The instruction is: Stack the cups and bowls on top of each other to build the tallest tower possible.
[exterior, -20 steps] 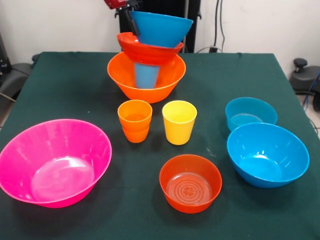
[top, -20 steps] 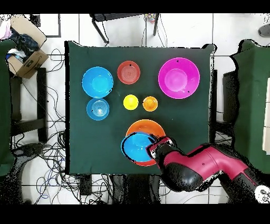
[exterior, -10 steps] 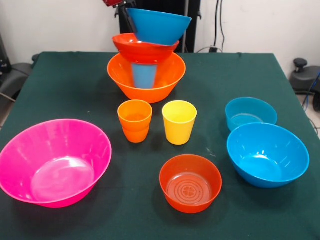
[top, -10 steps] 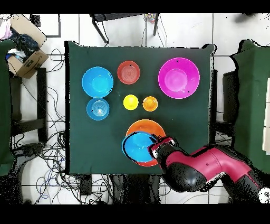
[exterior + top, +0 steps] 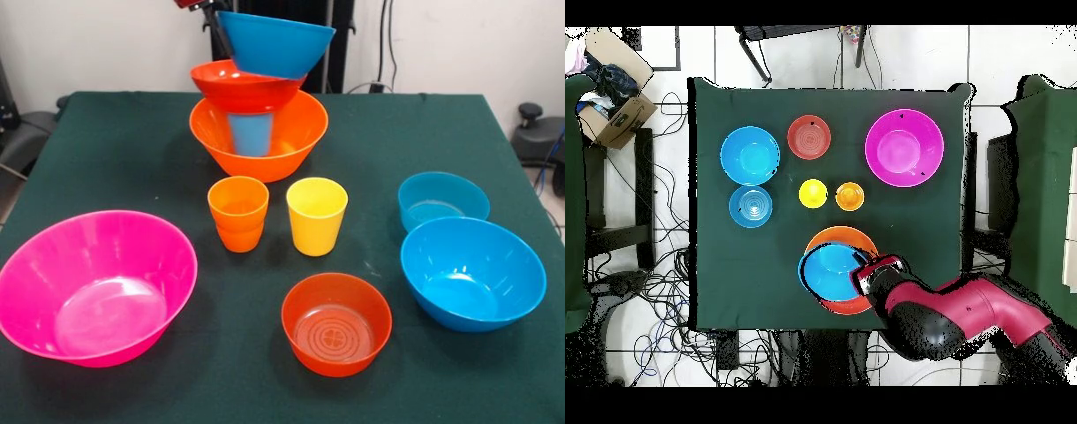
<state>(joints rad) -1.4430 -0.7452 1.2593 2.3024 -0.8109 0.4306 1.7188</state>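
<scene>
The tower stands at the table's far side: a big orange bowl (image 5: 256,141) holds a blue cup (image 5: 252,132), and a red-orange bowl (image 5: 245,86) rests on the cup. My gripper (image 5: 214,19) is shut on the rim of a blue bowl (image 5: 275,42) and holds it tilted just over the red-orange bowl. In the overhead view the gripper (image 5: 863,277) and the blue bowl (image 5: 830,272) cover most of the big orange bowl (image 5: 841,236). An orange cup (image 5: 238,212) and a yellow cup (image 5: 316,215) stand side by side mid-table.
A big pink bowl (image 5: 95,284) sits front left, a second red-orange bowl (image 5: 336,322) front centre, a larger blue bowl (image 5: 471,272) front right, and a small shallow blue bowl (image 5: 442,199) behind it. A cardboard box (image 5: 615,105) stands off the table.
The held blue bowl has moved a little up and to the left in the front view. The red-orange bowl beneath it and the blue cup have shifted left too. The other things have not moved.
</scene>
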